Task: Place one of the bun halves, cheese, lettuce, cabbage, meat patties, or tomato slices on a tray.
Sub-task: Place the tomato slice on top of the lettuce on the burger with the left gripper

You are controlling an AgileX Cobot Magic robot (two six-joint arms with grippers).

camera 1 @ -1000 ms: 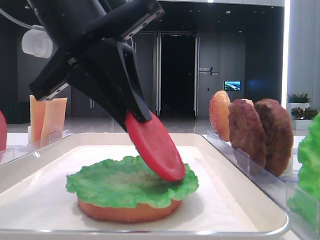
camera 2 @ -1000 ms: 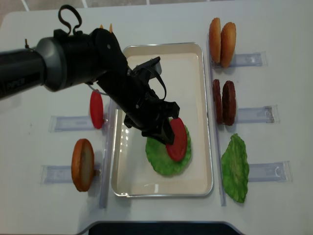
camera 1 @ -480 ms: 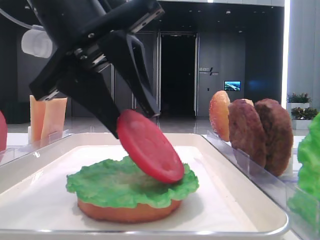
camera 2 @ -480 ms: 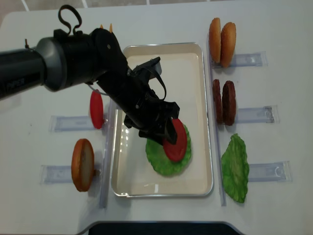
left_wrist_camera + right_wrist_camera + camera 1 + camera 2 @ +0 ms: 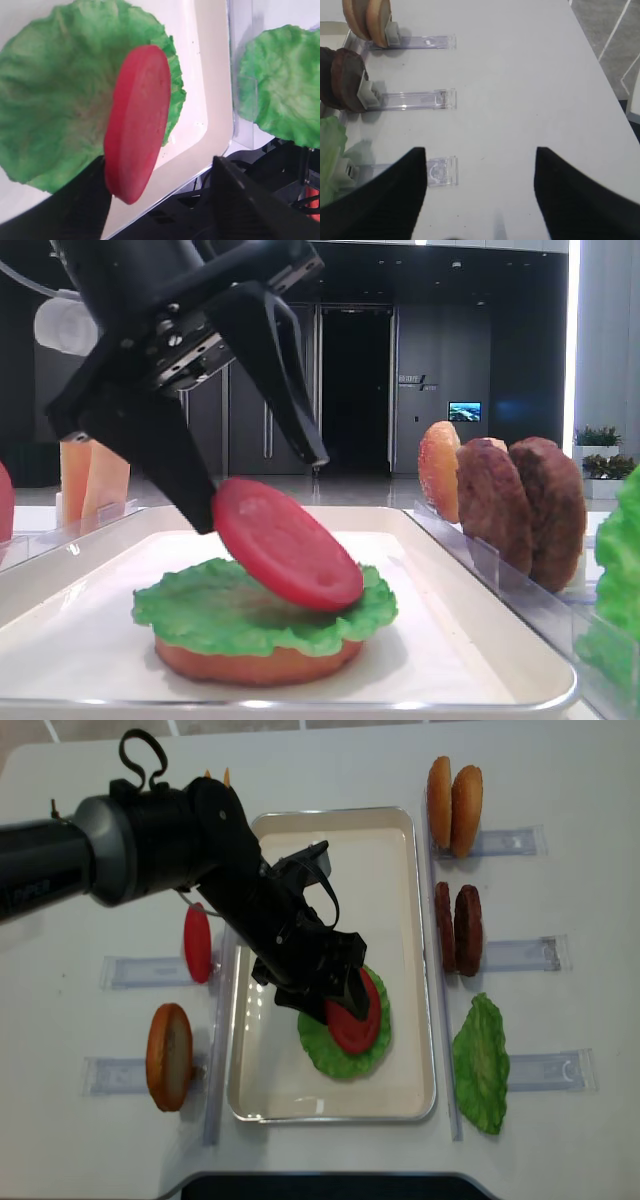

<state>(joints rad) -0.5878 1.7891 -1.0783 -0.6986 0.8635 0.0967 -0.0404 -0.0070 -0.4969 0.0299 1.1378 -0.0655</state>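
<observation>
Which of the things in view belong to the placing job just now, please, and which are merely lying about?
In the job:
- flat round red tomato slice, tilted on the lettuce
- ruffled green lettuce sheet on a bun half
- large white rectangular tray
- left tool, open

Lying about:
- two dark-brown meat patties in a clear rack
- spare lettuce leaf
- pale orange cheese slices

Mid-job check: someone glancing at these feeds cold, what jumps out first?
The big black left gripper fills the upper left of the side view, jaws spread wide over the white tray. Under it a red tomato slice leans tilted on the green lettuce covering a bun half. Patties stand upright in a rack to the tray's right.
</observation>
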